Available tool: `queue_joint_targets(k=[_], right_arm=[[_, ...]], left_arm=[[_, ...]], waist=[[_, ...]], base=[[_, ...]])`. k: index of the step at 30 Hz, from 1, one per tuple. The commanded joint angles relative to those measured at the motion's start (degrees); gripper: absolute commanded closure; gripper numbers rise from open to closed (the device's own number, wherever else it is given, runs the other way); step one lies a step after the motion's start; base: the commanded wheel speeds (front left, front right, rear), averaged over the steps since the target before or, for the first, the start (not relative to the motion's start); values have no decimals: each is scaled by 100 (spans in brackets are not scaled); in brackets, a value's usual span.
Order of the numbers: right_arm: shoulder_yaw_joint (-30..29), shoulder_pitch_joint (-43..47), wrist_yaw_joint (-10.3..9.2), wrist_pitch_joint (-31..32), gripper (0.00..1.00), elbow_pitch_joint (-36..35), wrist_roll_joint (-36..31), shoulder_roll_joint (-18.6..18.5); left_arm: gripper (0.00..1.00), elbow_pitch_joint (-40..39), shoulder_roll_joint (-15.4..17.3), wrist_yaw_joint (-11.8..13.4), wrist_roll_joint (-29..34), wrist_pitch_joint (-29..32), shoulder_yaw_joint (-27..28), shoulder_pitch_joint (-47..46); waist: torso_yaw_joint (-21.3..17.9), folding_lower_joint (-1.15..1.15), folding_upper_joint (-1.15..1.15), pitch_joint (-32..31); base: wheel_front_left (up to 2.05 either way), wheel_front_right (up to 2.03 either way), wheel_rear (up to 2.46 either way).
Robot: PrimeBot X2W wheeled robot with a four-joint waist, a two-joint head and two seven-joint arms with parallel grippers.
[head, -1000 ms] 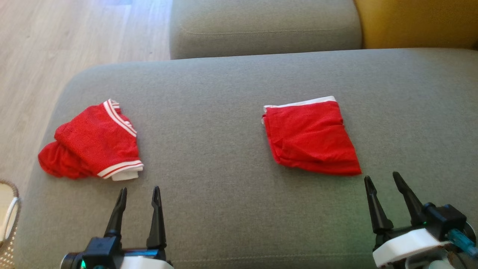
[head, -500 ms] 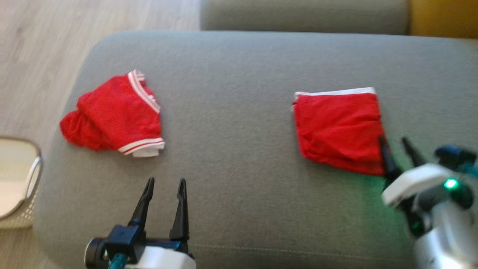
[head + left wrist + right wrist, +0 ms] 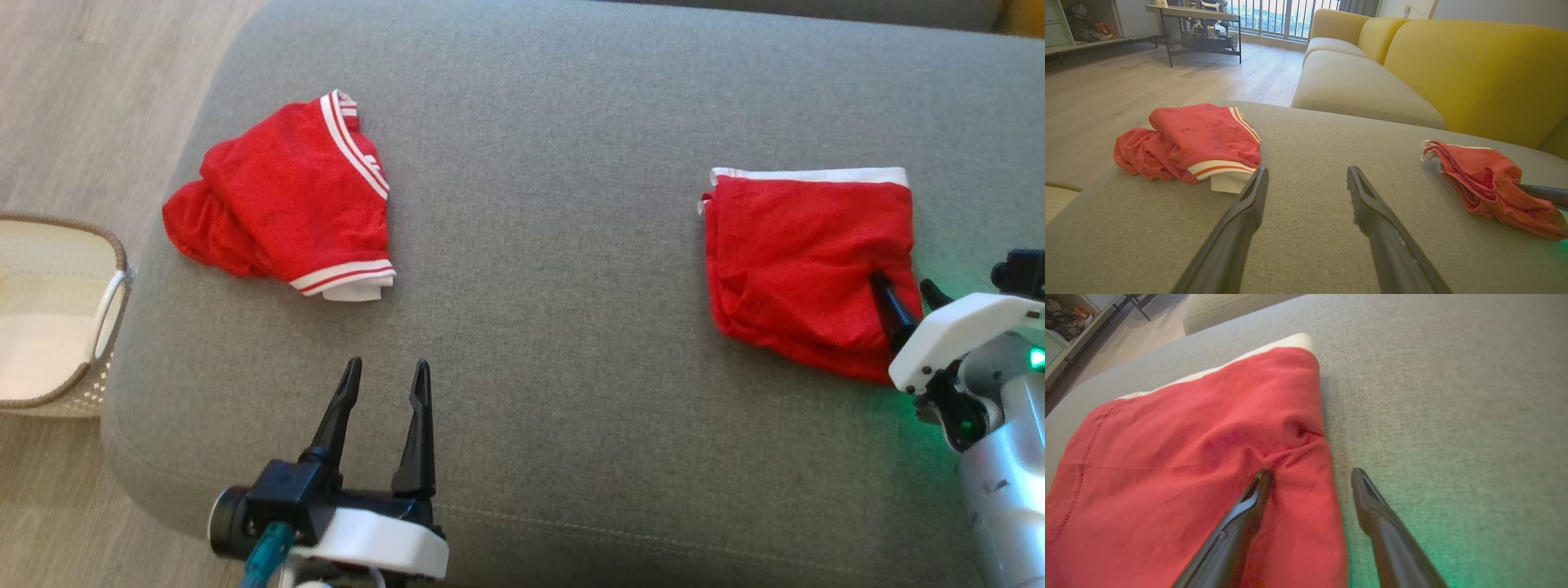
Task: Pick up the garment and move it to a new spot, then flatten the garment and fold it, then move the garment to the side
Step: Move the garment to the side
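My right hand [image 3: 1310, 473], fingers apart, straddles the folded red white-banded cloth garment [image 3: 804, 245] at its 3 o'clock edge, ready to pinch. Left hand [image 3: 389, 365] hovers, also apart, over the grey sofa cushion [image 3: 555, 204].

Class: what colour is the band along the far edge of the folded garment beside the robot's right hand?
White band; the head view shows it best.

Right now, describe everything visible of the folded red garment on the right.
The folded red garment is thin, creased cloth with a white band along its far edge. It lies flat on the grey cushion. The open right gripper straddles its right edge, one finger on the cloth, the other over bare cushion.
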Motion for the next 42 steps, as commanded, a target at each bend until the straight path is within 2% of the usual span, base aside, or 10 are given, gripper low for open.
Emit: queue_joint_targets(k=[1, 2, 3, 4, 11, 21, 28, 34, 40, 42], right_arm=[[131, -198, -1, 16, 15, -78, 34, -103], [174, -240, -1, 48, 50, 29, 40, -108], [213, -275, -1, 57, 70, 117, 54, -110], [241, -303, -1, 55, 100, 194, 75, -114], [576, -357, -1, -346, 100, 230, -32, -347], [1158, -339, -1, -599, 100, -355, -165, -1105], [1221, -582, -1, -743, 100, -512, -510, -1426], [903, -785, -1, -975, 100, -389, -1128, -1472], [555, -972, -1, -1156, 97, -216, -1772, -1371], [435, -1006, -1, -1194, 99, -188, -1954, -1299]], left_arm=[[0, -162, 4, -11, -6, -29, 144, -239], [0, -150, 4, -16, 3, -29, 143, -262], [0, -141, 4, -18, 12, -29, 142, -281], [0, -138, 4, -15, 17, -29, 140, -296], [0, -137, 4, -19, 90, -29, 210, -319], [0, -195, 4, -101, 256, -29, 291, -377], [0, -174, 4, -205, 340, -29, 353, -474], [0, -154, 4, -276, 352, -29, 385, -503], [0, -148, 4, -369, 301, -29, 399, -601], [0, -171, 4, -384, 304, -29, 405, -631]], waist=[[13, -1, 0, 34], [15, -1, 0, 45], [15, -1, 0, 53], [10, -1, 0, 63], [-273, -1, 0, 83], [-1267, -1, 0, 127], [-1720, -1, 0, 230], [-1950, -1, 0, 278], [-2071, -1, 0, 338], [-2097, -1, 0, 359]], base=[[0, 0, 0], [0, 0, 0], [0, 0, 0], [0, 0, 0], [0, 0, 0], [0, 0, 0], [0, 0, 0], [0, 0, 0], [0, 0, 0], [0, 0, 0]])
